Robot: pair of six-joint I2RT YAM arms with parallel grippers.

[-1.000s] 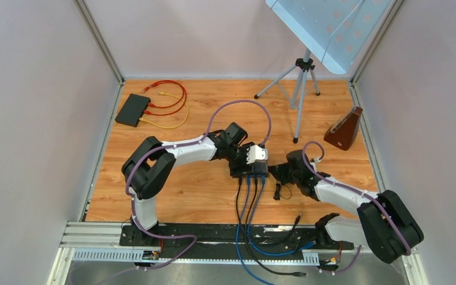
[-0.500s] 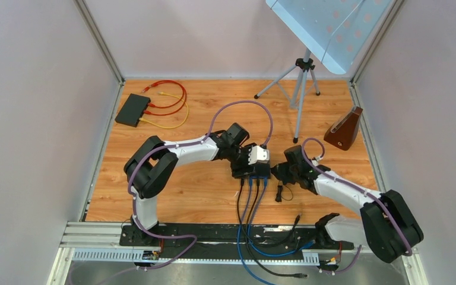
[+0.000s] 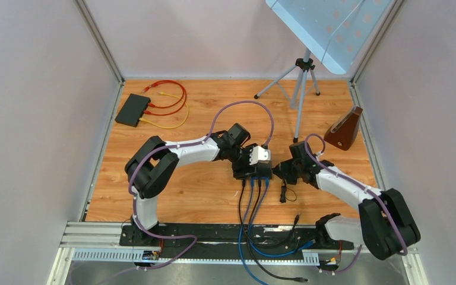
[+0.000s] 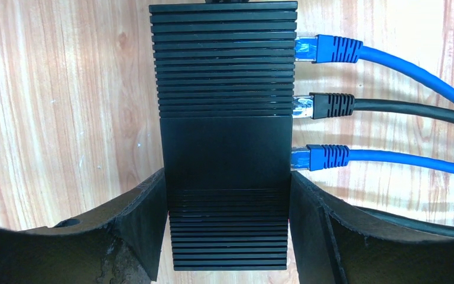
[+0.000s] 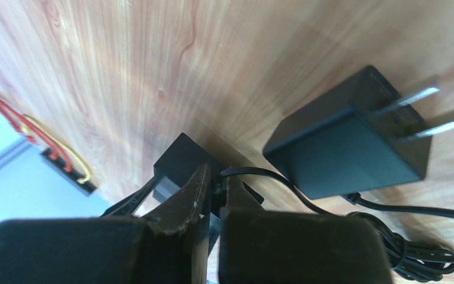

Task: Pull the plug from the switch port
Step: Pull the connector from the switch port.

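Gripping the black switch (image 3: 243, 173) at mid-surface (image 3: 202, 196), the left pincer (image 3: 253, 168) reaches in from the switch's left side. Blue and black cables (image 3: 254, 199) trail off its near edge. The right pincer (image 3: 277, 171) sits just right of the switch, a small gap between them. A power adapter (image 3: 283, 193) lies just nearward of that pincer.

Left wrist: both fingers (image 4: 145, 228) clamp the switch's long sides. Past the right finger, three plugs are seated: lower blue plug (image 4: 325, 157) nearest, black plug (image 4: 328, 105), upper blue plug (image 4: 325, 48) farthest.

Right wrist: pincer closed, tips pressed together. A thin cord (image 5: 260, 177) starts right at the tips; pinched or not, cannot tell. The adapter lies right of the tips, and the switch's corner is just beyond them.
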